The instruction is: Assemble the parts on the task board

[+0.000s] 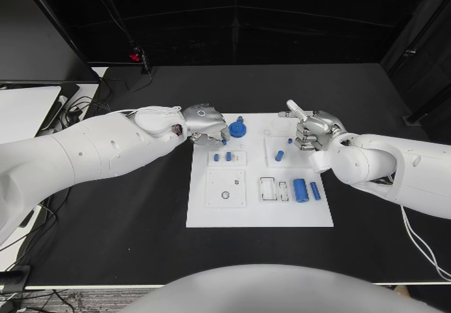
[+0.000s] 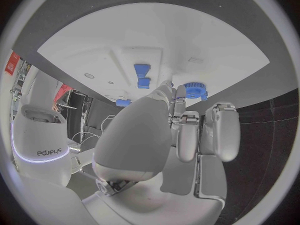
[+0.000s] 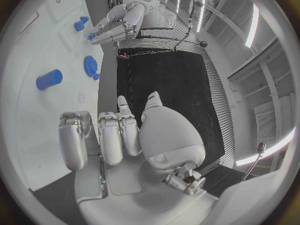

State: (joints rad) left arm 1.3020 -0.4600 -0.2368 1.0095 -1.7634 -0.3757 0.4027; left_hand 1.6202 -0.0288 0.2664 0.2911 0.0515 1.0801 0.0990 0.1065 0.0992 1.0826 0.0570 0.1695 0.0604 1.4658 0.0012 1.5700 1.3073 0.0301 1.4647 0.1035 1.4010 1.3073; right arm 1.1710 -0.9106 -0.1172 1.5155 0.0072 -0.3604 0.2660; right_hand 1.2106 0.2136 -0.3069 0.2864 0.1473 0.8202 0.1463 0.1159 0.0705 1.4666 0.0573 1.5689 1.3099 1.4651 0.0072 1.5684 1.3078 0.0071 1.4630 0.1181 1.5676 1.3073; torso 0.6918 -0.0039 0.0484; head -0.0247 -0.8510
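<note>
Two hands: both hovered over the upper end of the flat white rectangular task board (image 1: pixel 261 215), which lay mid-frame on the black surface (image 1: pixel 122 222).
Left hand: the silver left hand (image 1: pixel 201 122) sat at the board's upper left corner; its fingers (image 2: pixel 187 135) were curled in side by side and a small blue part showed at their tips.
Right hand: the silver right hand (image 1: pixel 312 129) sat at the board's upper right edge, most fingers (image 3: pixel 100 137) bent in together and one raised; it held nothing that could be seen.
Key relation: the round blue toothed gear-like part (image 1: pixel 237 129) stood on the board's upper middle, just right of the left hand and apart from it. By my reading the left hand was the nearer one, the right hand lying further off across the board.
Gear axis: it appeared to stand upright with a small knob on top, so a reach from the side or from above looked likely.
Neighbours: two small blue block parts (image 1: pixel 221 156) stood below the gear, and a short blue peg (image 1: pixel 279 155) lay right of them, long axis running up-down in frame.
Lower board: a larger blue cylinder (image 1: pixel 300 190) and a slim blue pin (image 1: pixel 315 190) lay side by side at lower right, well away from both hands.
Obstruction: nothing stood between the left fingers and the gear.
</note>
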